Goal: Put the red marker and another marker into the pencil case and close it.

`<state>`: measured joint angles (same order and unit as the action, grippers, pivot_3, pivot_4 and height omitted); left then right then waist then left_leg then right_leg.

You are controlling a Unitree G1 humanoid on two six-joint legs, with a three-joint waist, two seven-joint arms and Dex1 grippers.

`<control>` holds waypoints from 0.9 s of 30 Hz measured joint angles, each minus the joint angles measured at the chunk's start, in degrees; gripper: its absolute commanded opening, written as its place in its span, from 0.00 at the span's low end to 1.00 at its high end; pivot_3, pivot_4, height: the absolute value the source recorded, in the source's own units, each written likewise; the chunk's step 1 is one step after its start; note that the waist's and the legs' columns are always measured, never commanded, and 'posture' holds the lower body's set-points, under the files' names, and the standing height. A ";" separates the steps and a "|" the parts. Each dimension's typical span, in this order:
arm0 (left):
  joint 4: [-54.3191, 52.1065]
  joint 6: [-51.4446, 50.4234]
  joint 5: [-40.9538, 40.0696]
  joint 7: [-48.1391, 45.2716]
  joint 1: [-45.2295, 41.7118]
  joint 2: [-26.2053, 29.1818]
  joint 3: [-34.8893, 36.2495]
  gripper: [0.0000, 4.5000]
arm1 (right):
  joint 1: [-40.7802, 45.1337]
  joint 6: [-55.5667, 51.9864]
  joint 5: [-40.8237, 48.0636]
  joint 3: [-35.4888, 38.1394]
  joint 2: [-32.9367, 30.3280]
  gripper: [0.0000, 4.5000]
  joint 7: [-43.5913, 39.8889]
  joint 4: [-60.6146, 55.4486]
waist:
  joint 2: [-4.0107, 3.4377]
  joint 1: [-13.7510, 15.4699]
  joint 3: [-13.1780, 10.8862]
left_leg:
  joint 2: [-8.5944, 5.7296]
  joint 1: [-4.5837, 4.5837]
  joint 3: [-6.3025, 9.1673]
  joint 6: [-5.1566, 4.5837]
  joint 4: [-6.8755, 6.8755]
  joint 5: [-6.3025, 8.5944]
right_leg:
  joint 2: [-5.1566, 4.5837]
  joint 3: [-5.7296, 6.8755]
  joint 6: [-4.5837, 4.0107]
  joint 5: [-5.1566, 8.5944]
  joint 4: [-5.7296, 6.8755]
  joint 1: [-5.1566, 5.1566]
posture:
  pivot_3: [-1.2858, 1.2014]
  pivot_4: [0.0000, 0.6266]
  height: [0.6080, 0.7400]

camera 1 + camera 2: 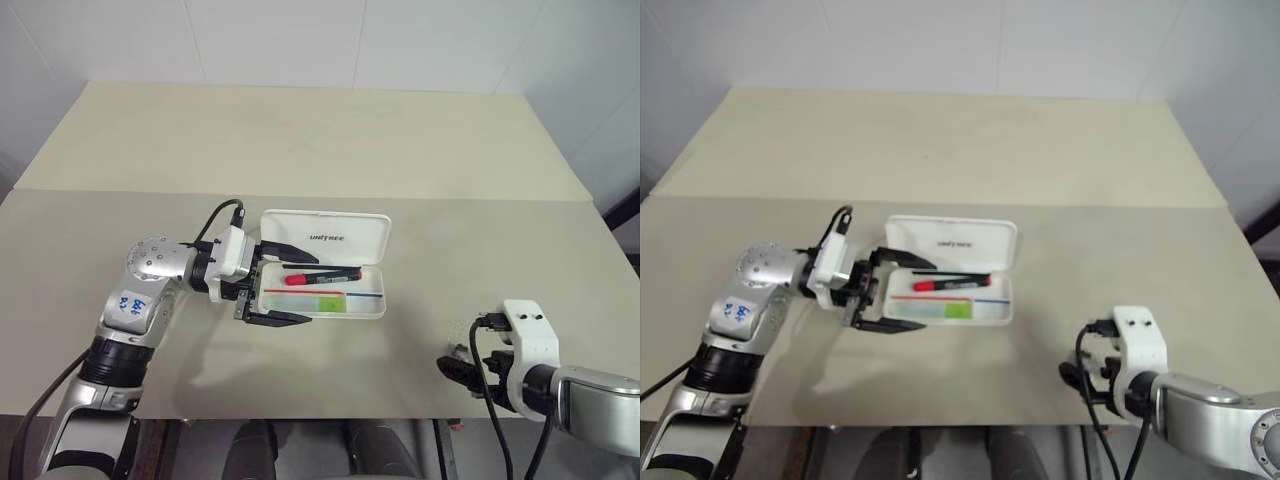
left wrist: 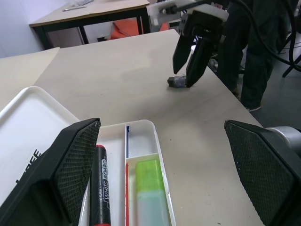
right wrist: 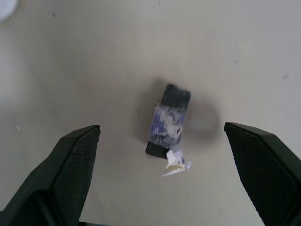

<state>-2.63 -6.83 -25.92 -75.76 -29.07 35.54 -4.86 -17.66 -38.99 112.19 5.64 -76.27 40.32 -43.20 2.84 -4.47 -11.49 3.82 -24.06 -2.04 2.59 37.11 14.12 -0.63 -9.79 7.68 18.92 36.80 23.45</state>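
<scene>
Lying open on the table, the pencil case is already holding the red marker and the green highlighter in its tray. Left gripper is hovering at the case's end, jaws apart and empty. Right gripper is hanging, jaws apart, above a small black stubby object. Being light, stiff and probably slippery, the lid is best pushed down from its free long edge.

White hard hinged pencil case lying open on beige table, black-barrelled red-capped marker and pale green highlighter resting inside, left gripper hovering wide-jawed at its end, right gripper hanging near table's front edge.
</scene>
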 measured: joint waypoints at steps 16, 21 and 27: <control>0.43 1.37 0.57 1.24 -0.36 0.92 0.50 1.00 | 14.09 -9.67 -11.93 -5.63 0.62 0.11 -9.34 6.22 | 0.04 -0.26 0.06 | 0.06 0.13 -0.17 -0.13 0.05 -0.09 | 0.01 -0.08 -0.44 0.05 0.06 0.02 | 0.52 0.24 1.00; 1.01 2.11 1.14 1.70 -0.30 2.52 2.35 1.00 | 23.48 -8.05 -38.80 -9.19 -0.39 0.11 -37.60 8.86 | 0.00 -0.18 0.05 | 0.08 0.15 -0.21 -0.15 0.03 -0.11 | 0.02 -0.06 -0.55 0.07 0.06 0.08 | 0.52 0.24 1.00; 1.95 3.70 1.65 1.80 1.03 5.37 4.85 1.00 | 34.34 5.50 -66.69 -18.10 -0.04 0.11 -73.56 16.32 | -0.06 -0.20 0.02 | 0.09 0.10 -0.22 -0.12 -0.04 -0.09 | 0.02 0.07 -0.17 -0.12 0.08 0.20 | 0.52 0.24 1.00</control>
<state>-0.68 -3.12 -24.27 -73.97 -28.04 40.91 -0.01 16.69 -33.48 45.50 -12.47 -76.31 -33.24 -26.88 2.78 -4.68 -11.47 3.91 -23.95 -2.26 2.48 37.06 14.04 -0.61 -9.72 7.52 18.80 36.88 23.65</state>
